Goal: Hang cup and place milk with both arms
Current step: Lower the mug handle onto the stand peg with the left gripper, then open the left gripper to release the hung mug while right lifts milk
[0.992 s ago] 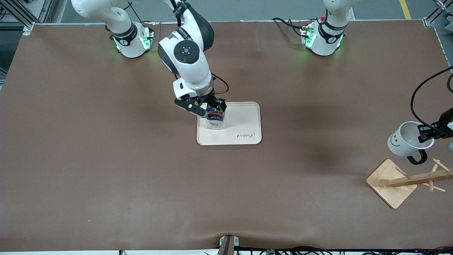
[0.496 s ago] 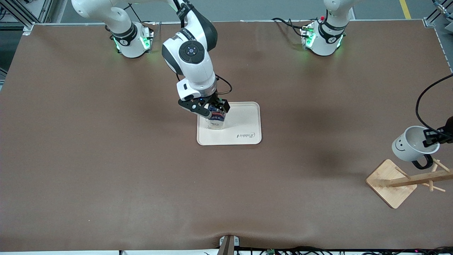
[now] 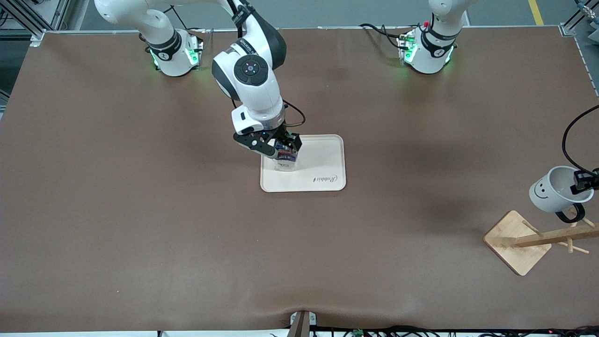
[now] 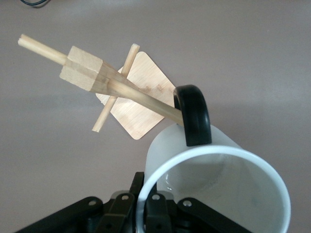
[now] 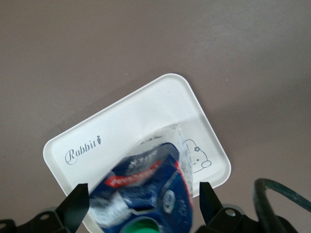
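Note:
The cup [image 3: 554,191], a white mug with a smiley face and a black handle [image 3: 572,216], hangs tilted over the wooden rack [image 3: 552,236]. My left gripper [image 3: 584,180] is shut on its rim. In the left wrist view the fingers [image 4: 156,206] pinch the rim of the cup [image 4: 218,194], and one rack peg [image 4: 146,99] reaches the handle [image 4: 193,114]. The milk [image 3: 284,158] stands on the white tray [image 3: 325,157]. My right gripper [image 3: 280,146] is open around its top, fingertips clear of both sides of the milk [image 5: 146,182].
The rack's square base [image 3: 517,241] lies near the left arm's end of the table, its post leaning over with several pegs. The tray [image 5: 121,121] bears the word Rabbit. A black cable [image 3: 568,140] loops above the cup.
My left gripper has carried the cup toward the left arm's end of the table and lowered its handle to the rack's peg. The right gripper stays open around the milk, barely shifted.

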